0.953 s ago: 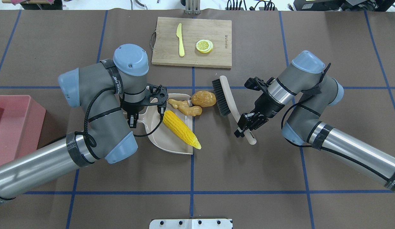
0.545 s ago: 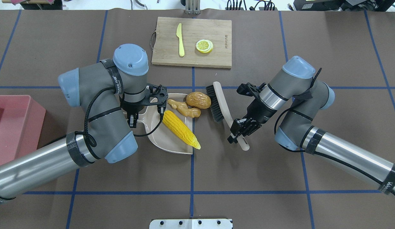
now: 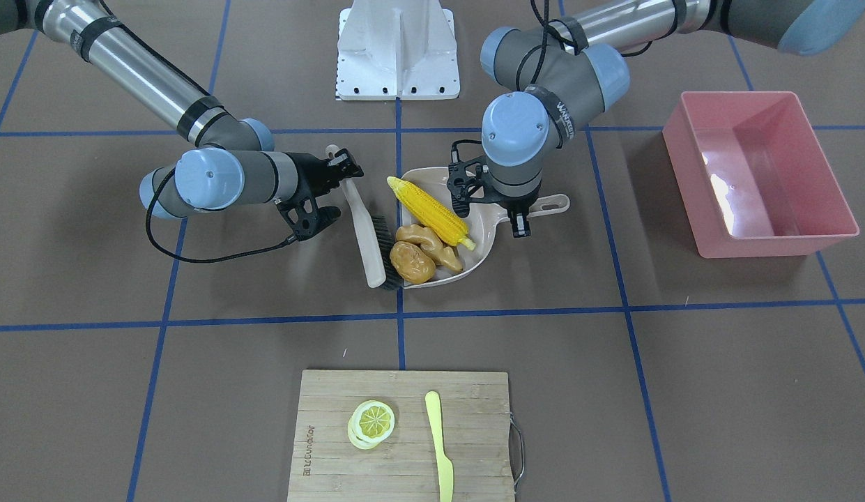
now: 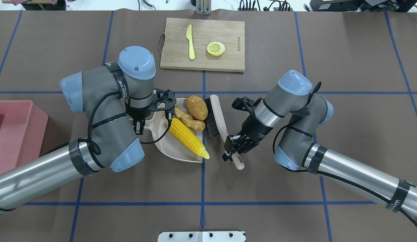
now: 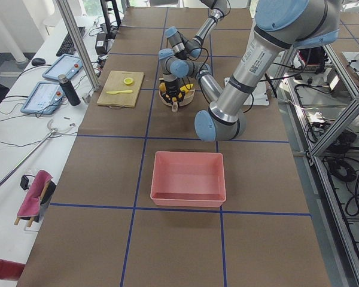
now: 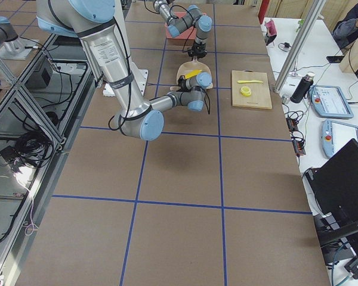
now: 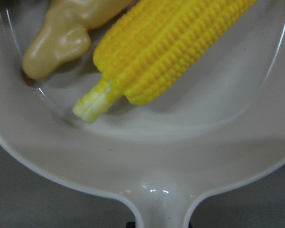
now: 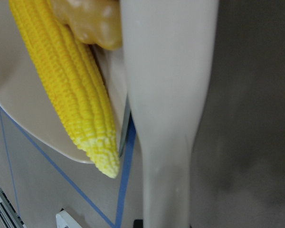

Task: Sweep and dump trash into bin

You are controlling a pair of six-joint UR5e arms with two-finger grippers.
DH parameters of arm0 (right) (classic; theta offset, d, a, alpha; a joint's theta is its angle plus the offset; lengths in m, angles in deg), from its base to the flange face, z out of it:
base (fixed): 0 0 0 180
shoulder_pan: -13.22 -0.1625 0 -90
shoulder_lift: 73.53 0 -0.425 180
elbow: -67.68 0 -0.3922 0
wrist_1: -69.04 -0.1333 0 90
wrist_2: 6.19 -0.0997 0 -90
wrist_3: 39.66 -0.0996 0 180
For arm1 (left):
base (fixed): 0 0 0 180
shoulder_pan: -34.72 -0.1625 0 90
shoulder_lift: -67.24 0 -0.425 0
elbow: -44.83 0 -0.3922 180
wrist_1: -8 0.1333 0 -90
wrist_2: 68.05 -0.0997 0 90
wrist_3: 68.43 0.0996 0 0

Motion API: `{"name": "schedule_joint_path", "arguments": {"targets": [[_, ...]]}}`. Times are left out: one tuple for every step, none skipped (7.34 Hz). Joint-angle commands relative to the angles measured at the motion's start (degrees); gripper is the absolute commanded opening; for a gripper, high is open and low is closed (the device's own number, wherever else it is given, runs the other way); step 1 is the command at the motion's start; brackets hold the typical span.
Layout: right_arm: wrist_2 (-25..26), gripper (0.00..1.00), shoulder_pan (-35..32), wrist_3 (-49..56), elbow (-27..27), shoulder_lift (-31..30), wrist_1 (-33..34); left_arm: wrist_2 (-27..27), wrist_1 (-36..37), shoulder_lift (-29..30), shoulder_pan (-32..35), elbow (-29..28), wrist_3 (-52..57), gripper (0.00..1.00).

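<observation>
The yellow corn cob (image 4: 189,138) lies in the beige dustpan (image 4: 174,148), its tip over the pan's lip. The tan ginger root (image 4: 190,121) and the brown potato (image 4: 197,107) lie at the pan's mouth, against the bristles of a beige hand brush (image 4: 215,116). My right gripper (image 4: 236,148) is shut on the brush handle. My left gripper (image 4: 141,122) is shut on the dustpan handle, which shows in the left wrist view (image 7: 159,209). The pink bin (image 4: 16,134) stands apart at the table's left edge; the front-facing view shows its rim (image 3: 774,244).
A wooden cutting board (image 4: 203,43) at the far middle carries a pale-yellow knife (image 4: 190,42) and a lemon slice (image 4: 215,48). A white base plate (image 4: 201,236) sits at the near edge. Blue tape lines cross the brown table.
My right gripper has moved left with the brush, pushing the potato and ginger left onto the dustpan's mouth. The corn shifted slightly left. The left arm has stayed put.
</observation>
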Motion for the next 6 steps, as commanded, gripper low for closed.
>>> {"name": "schedule_joint_path", "arguments": {"targets": [[3.4, 0.00, 2.6, -3.9, -2.6, 0.4, 0.1, 0.0, -1.8, -0.1, 0.3, 0.0, -0.1, 0.00], [5.0, 0.00, 3.7, -5.0, -3.1, 0.5, 0.1, 0.0, -4.1, -1.0, 0.3, 0.0, -0.2, 0.00], [7.3, 0.00, 5.2, -5.9, -4.0, 0.5, 0.2, 0.0, -6.2, -1.7, 0.5, 0.1, -1.0, 0.00], [8.7, 0.00, 6.3, -6.3, -4.3, 0.5, 0.2, 0.0, -8.0, -1.8, 0.6, 0.1, -2.4, 0.00], [8.8, 0.00, 6.5, -6.6, -4.4, 0.5, 0.2, 0.0, -8.8, -1.8, 0.8, 0.2, -2.8, 0.00], [8.6, 0.00, 6.5, -7.0, -5.4, 0.4, 0.2, 0.0, -12.0, -2.3, 0.9, 0.0, -5.6, 0.00]]}}
